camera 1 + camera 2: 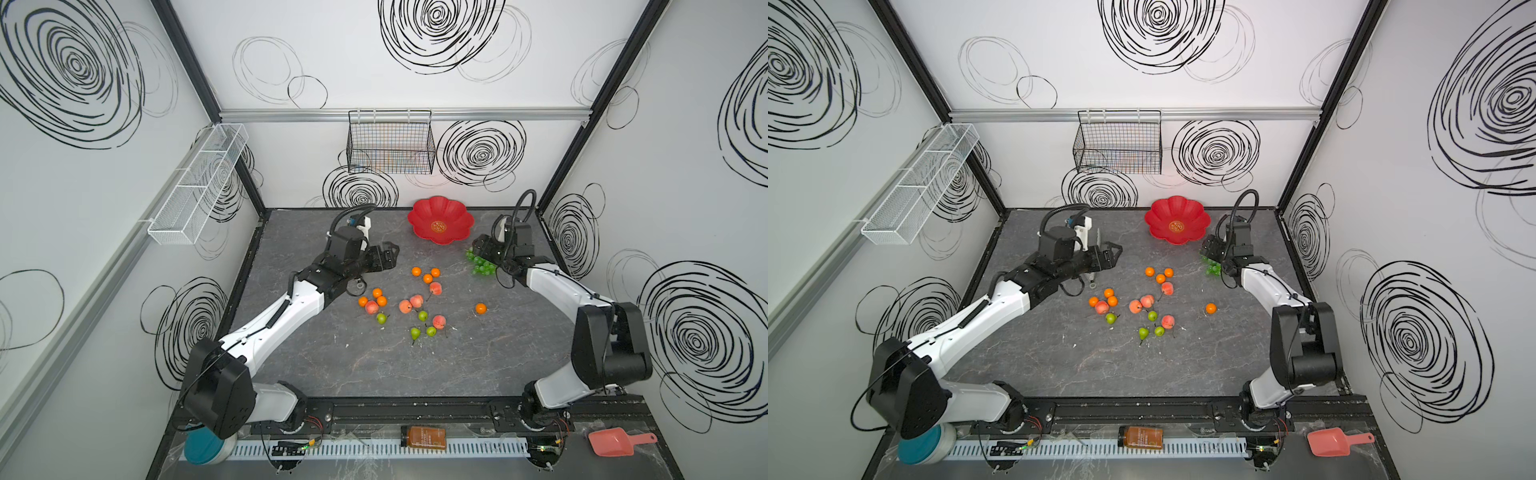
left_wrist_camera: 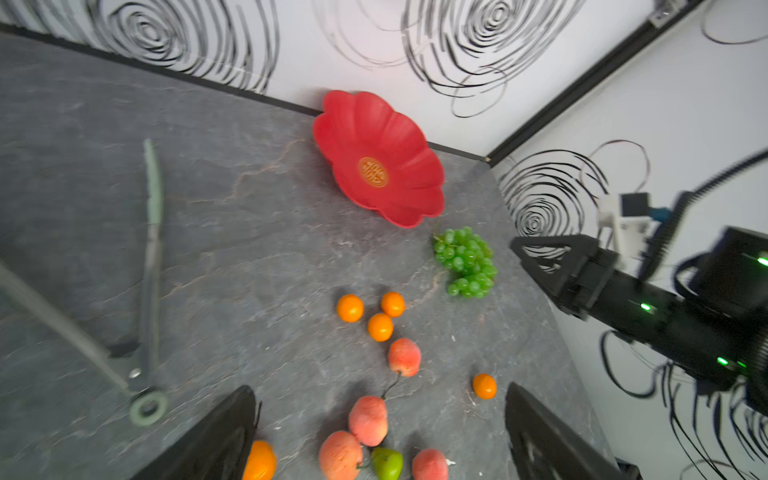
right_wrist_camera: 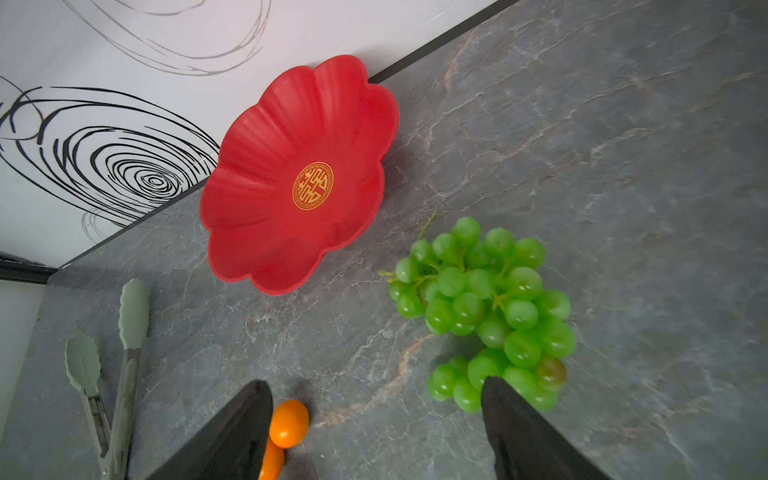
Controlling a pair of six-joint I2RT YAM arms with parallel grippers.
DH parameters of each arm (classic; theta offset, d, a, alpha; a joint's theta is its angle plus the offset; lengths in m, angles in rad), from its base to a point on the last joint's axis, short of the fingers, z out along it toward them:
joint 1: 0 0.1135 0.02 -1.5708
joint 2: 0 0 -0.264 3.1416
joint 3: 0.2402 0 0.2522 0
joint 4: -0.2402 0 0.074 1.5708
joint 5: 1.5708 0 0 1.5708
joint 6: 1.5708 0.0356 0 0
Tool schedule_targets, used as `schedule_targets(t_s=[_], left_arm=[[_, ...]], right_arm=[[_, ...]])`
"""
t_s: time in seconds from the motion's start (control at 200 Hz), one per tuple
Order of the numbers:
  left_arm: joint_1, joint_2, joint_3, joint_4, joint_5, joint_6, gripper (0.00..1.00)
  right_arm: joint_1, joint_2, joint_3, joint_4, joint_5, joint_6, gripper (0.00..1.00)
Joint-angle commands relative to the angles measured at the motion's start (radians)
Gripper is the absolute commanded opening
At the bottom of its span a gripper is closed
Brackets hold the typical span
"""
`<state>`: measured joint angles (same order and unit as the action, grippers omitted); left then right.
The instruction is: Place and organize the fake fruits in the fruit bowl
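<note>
The red fruit bowl [image 1: 424, 216] [image 1: 1163, 216] [image 2: 374, 124] [image 3: 266, 199] sits empty at the back of the table, against the wall. A bunch of green grapes [image 1: 482, 266] [image 2: 465, 262] [image 3: 486, 299] lies just right of it. My right gripper [image 1: 478, 247] [image 3: 374, 382] hovers open over the grapes' edge, holding nothing. Tangerines [image 1: 428, 277], peaches [image 1: 435, 288] and pears [image 1: 415, 332] lie scattered mid-table, and one tangerine [image 1: 481, 308] lies apart. My left gripper [image 1: 390, 254] [image 2: 379, 390] is open above the fruits, holding nothing.
Green-tipped tongs [image 3: 124, 332] [image 2: 151, 249] lie on the table under the left arm. A black wire basket [image 1: 390, 143] hangs on the back wall and a white mesh rack [image 1: 199, 183] on the left wall. A pink scoop [image 1: 619, 442] and an amber bottle [image 1: 423, 437] sit on the front ledge.
</note>
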<state>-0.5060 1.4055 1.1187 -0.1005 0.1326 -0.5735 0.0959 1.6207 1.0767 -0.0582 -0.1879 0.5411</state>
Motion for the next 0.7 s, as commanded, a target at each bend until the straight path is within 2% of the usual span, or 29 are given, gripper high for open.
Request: schedule_targets(t_s=[0.0, 0.13, 0.315, 0.695], left_arm=[[-0.024, 0.073, 0.079, 0.058, 0.045, 0.032, 0.96], [-0.048, 0.145, 0.152, 0.084, 0.068, 0.07, 0.96], [-0.039, 0.159, 0.104, 0.165, 0.12, 0.116, 0.96], [0.012, 0.167, 0.099, 0.188, 0.181, 0.092, 0.96]], right_arm=[[0.005, 0.094, 0.124, -0.088, -0.012, 0.051, 0.75], [0.005, 0.234, 0.295, -0.195, -0.015, 0.076, 0.68], [-0.015, 0.395, 0.461, -0.261, -0.026, 0.106, 0.61], [-0.055, 0.638, 0.743, -0.353, -0.103, 0.102, 0.61]])
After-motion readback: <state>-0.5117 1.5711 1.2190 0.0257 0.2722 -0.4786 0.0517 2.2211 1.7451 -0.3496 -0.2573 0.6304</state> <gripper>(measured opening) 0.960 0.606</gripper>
